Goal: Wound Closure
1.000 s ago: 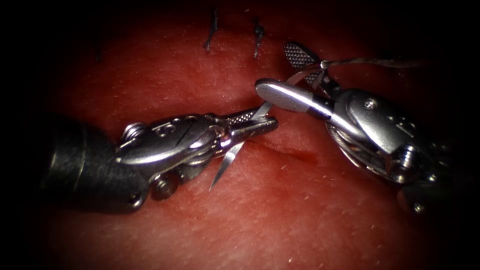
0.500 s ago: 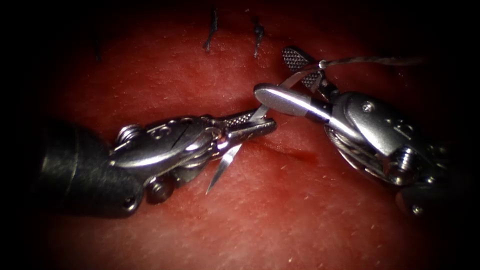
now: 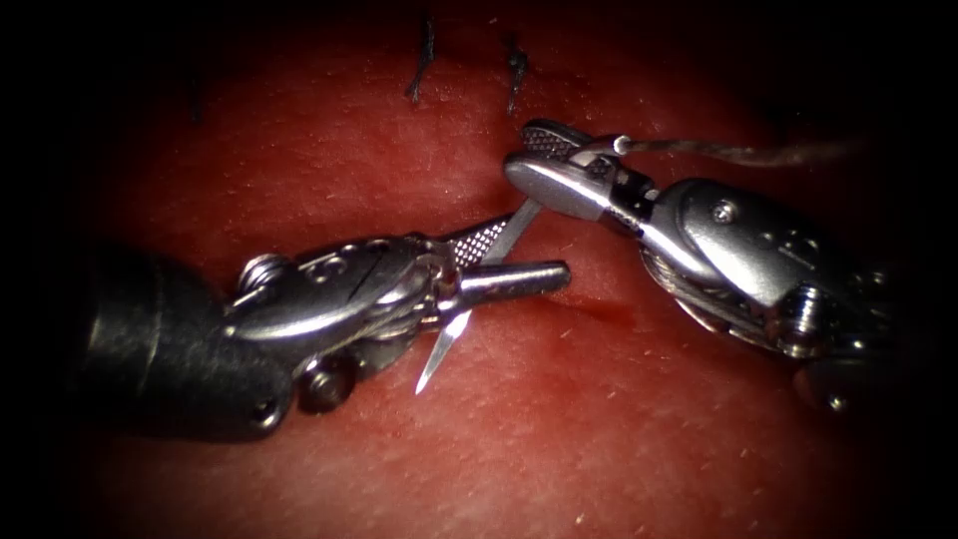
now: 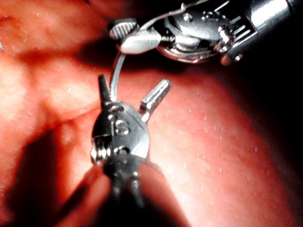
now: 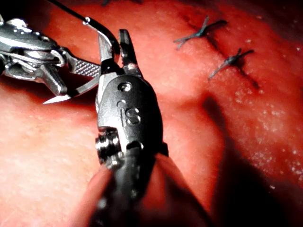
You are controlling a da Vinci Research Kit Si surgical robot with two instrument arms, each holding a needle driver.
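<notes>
While your right pincer (image 3: 544, 160) clamps the needle (image 3: 479, 274) near its thread end, your left pincer (image 3: 519, 255) stands with its jaws parted around the needle's shaft, not gripping it. The needle hangs free above the tissue (image 3: 599, 429), not in it; its curve runs from the right pincer down between the left jaws, and its sharp tip (image 3: 423, 385) points down and left over the tissue on the left side of the cut (image 3: 589, 307). The thread (image 3: 738, 152) trails from the needle's rear end off to the right. Two dark cut ends of thread (image 3: 419, 65) stand on the tissue beyond the tools.

In your left wrist view the left pincer (image 4: 130, 94) is spread, with the needle (image 4: 116, 71) rising to the closed right pincer (image 4: 128, 35).
</notes>
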